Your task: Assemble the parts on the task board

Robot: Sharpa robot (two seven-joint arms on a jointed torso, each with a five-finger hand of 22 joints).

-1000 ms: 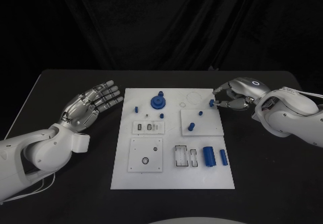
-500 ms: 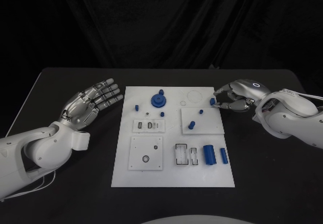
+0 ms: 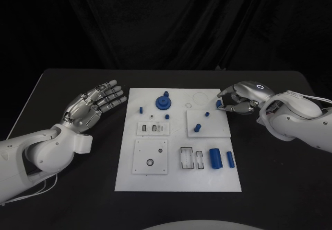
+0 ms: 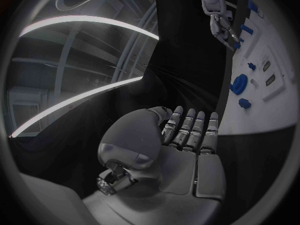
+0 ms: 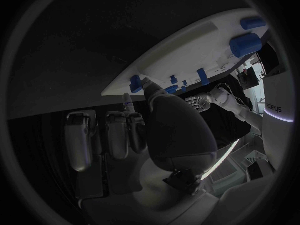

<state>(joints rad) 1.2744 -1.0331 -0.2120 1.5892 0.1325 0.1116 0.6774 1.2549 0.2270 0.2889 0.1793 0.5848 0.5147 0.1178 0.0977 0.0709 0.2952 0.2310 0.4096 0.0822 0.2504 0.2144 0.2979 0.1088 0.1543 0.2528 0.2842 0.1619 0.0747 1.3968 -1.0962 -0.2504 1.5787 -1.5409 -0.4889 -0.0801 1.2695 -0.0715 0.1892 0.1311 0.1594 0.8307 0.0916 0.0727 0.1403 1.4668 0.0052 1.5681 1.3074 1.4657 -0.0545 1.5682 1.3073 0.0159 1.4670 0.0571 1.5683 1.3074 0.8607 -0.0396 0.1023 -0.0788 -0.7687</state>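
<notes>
The white task board [image 3: 178,182] lies in the middle of the black table. My right hand [image 3: 237,99] is at the board's far right edge and has thumb and a finger around a small blue part [image 3: 219,103], not yet pinching it; the right wrist view shows that part [image 5: 135,80] at the board's rim [image 5: 187,55]. My left hand [image 3: 93,105] rests open, palm up, left of the board with nothing in it [image 4: 184,140]. On the board are a blue round part with a stem [image 3: 163,102], small blue pegs [image 3: 197,128], and two blue cylinders [image 3: 215,159].
A raised square plate [image 3: 211,132] sits on the board's right half, another [image 3: 151,165] at the near left. Rectangular slots [image 3: 186,159] lie beside the cylinders. Bare black table surrounds the board.
My right hand has shifted very slightly at the board's far right edge, not yet pinching the small blue part. My left hand has stayed where it was.
</notes>
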